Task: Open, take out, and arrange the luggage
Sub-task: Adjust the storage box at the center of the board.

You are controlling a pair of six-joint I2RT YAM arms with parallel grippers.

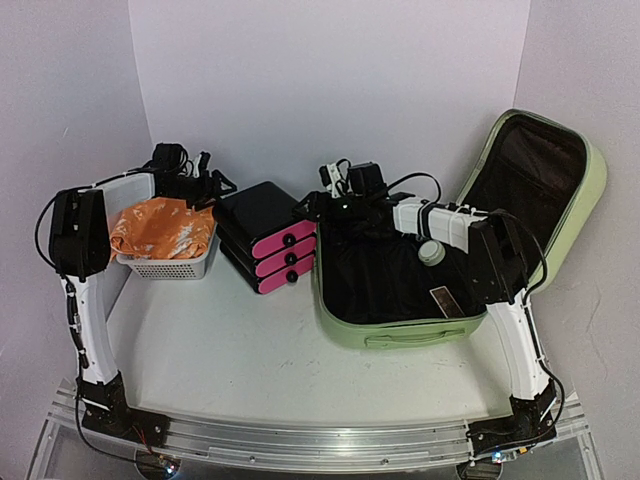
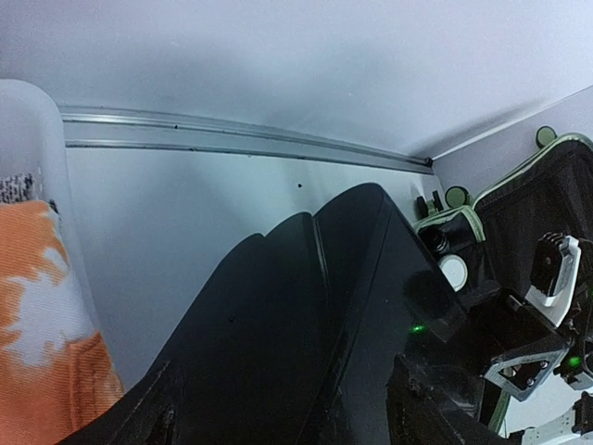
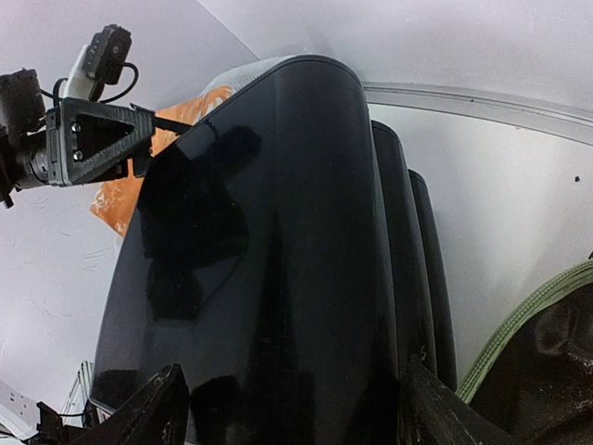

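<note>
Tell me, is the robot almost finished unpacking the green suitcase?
Not yet. Done: the luggage lies open, its lid tipped back against the wall. In hand: the left gripper and right gripper each have fingers either side of the black drawer box beside it; whether they squeeze it is unclear. Left: a small white round thing and a flat dark item lie inside, so there is more to take out and arrange.

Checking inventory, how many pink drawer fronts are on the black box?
3, stacked on the black box beside the luggage: top front, middle front, bottom front. None appears hidden.
</note>
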